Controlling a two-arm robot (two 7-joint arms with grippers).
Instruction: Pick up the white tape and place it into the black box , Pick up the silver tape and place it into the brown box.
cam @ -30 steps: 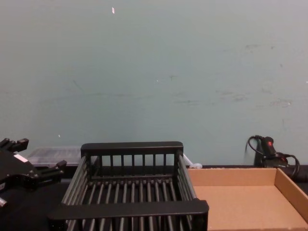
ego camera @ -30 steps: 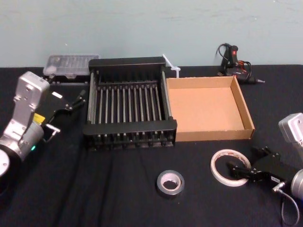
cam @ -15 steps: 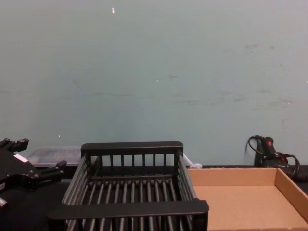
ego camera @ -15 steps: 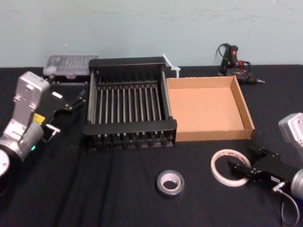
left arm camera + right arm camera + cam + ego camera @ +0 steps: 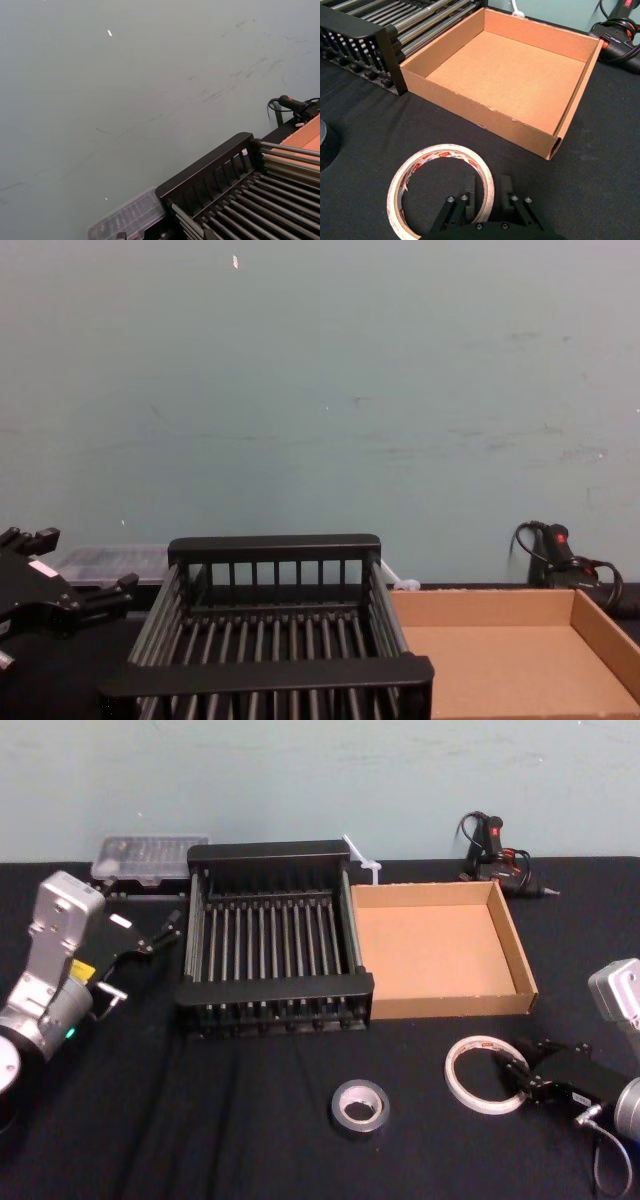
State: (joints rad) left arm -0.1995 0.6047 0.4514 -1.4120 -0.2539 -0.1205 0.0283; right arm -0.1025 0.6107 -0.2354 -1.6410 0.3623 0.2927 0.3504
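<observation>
Now the black box point(image 5: 275, 955) and brown box point(image 5: 440, 952) hold nothing; right gripper point(image 5: 487, 196) fingers sit apart around the white tape point(image 5: 440, 187) rim, left gripper point(image 5: 158, 932) open.

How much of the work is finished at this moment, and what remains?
Nothing is placed yet: the black box and the brown box hold no tape. In hand: the right gripper straddles the rim of the white tape, one finger inside the ring and one outside, with the roll lying on the table. Left to do: carry it to the black box, then put the untouched silver tape in the brown box. The left gripper waits beside the black box.
</observation>
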